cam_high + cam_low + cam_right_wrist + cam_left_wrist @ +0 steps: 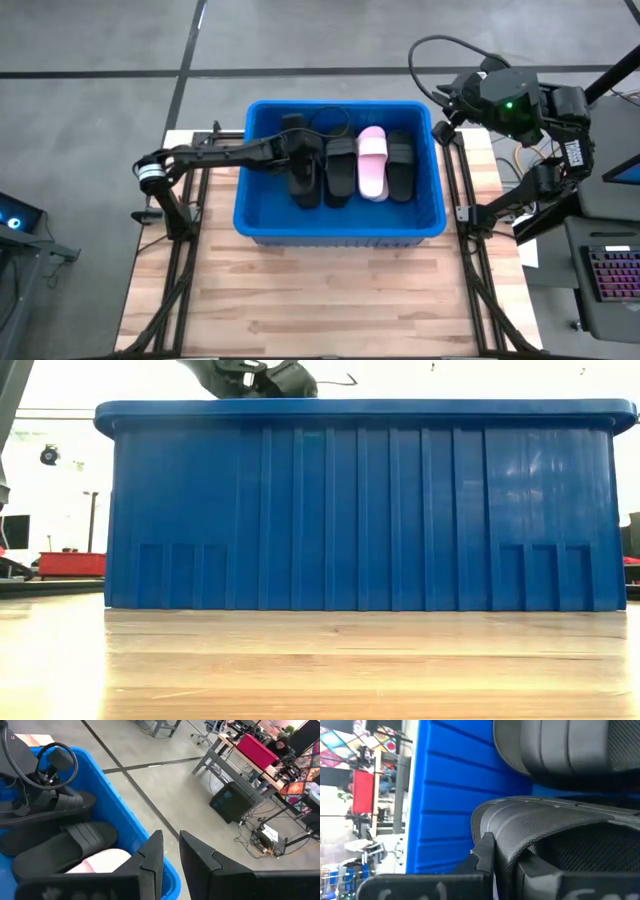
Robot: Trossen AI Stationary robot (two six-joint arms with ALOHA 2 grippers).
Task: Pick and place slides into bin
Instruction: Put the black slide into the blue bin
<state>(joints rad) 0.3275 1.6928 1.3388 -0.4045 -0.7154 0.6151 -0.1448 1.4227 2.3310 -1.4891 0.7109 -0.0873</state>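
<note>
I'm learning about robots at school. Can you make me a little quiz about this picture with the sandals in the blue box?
1. True or false: the pink slide lies inside the blue bin.
2. Which gripper is down in the bin on a black slide? A) the left gripper B) the right gripper
3. Fill in: the bin stands on a ____ table.

Key:
1. True. It lies between black slides.
2. A. The left gripper is shut on that slide at the left of the row; the right gripper waits outside the bin's far right corner.
3. Wooden.
</note>
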